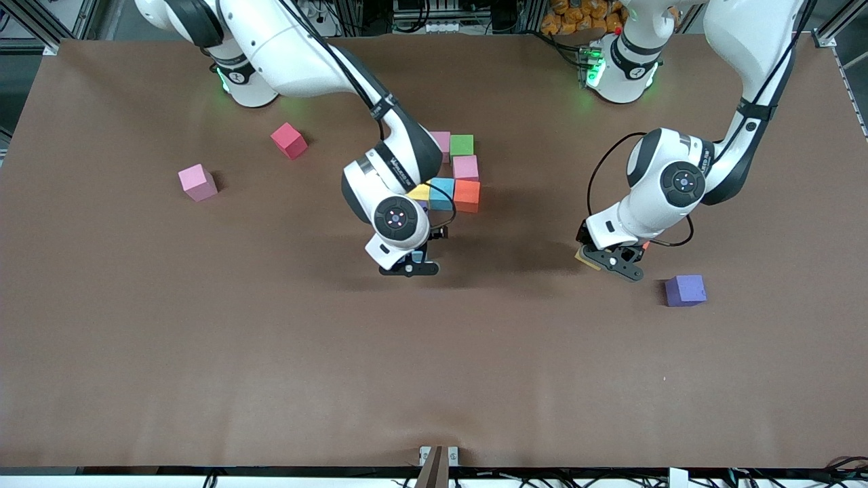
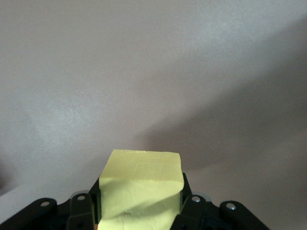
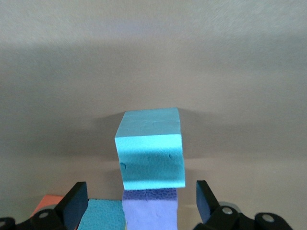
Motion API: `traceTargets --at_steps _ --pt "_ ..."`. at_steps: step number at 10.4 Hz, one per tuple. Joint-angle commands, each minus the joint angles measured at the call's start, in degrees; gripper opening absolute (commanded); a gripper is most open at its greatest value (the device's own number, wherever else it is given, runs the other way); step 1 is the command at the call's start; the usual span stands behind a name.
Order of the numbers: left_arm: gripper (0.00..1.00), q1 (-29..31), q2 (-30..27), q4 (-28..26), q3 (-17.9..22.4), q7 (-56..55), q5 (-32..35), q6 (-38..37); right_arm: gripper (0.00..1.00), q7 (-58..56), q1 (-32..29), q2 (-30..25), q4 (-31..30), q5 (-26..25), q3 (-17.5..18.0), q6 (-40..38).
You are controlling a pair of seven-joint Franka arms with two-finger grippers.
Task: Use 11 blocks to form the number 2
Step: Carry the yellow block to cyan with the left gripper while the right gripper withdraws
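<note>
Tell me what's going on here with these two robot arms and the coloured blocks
Two arms are building a shape from coloured cubes. The left claw is shut on a yellow block, near the purple block. The right claw is open above a light blue block that sits at the edge of the cluster nearest the front camera. That cluster, in the middle of the table, has pink, green, yellow, light blue and orange cubes. A red block and a pink block lie loose toward the right arm's end.
</note>
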Motion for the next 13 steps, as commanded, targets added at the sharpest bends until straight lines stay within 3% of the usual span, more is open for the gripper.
traceTargets --at_steps 1,5,7,10,12,13 --pt "0.58 0.1 0.2 1.8 -0.3 0.0 -1.2 -1.4 1.0 -0.4 -1.2 -5.1 -1.7 0.4 -1.5 -1.6" --pt "0.54 -0.9 0.6 5.5 -0.4 -4.1 -1.3 -4.7 1.0 -11.1 -8.7 -12.8 -2.0 -0.6 -6.3 -7.4" --pt "0.54 -3.3 2.1 8.5 -0.6 -10.2 -1.3 -5.9 1.0 -17.6 -15.4 -16.3 -2.3 -1.1 -6.2 -10.3" --pt "0.54 -7.3 4.9 11.9 -0.6 -9.7 0.1 -5.9 1.0 -23.7 -21.0 -21.8 -4.8 -7.9 -6.2 -11.1" --pt "0.5 -13.1 8.5 17.2 -0.5 -8.2 1.2 -6.0 1.0 -25.4 -24.6 -24.8 -6.2 -8.1 -5.8 -11.1" --pt "0.5 -15.3 11.8 21.2 -0.5 -6.1 5.3 -6.0 1.0 -25.6 -26.1 -26.9 -7.7 -8.4 -5.6 -10.7"
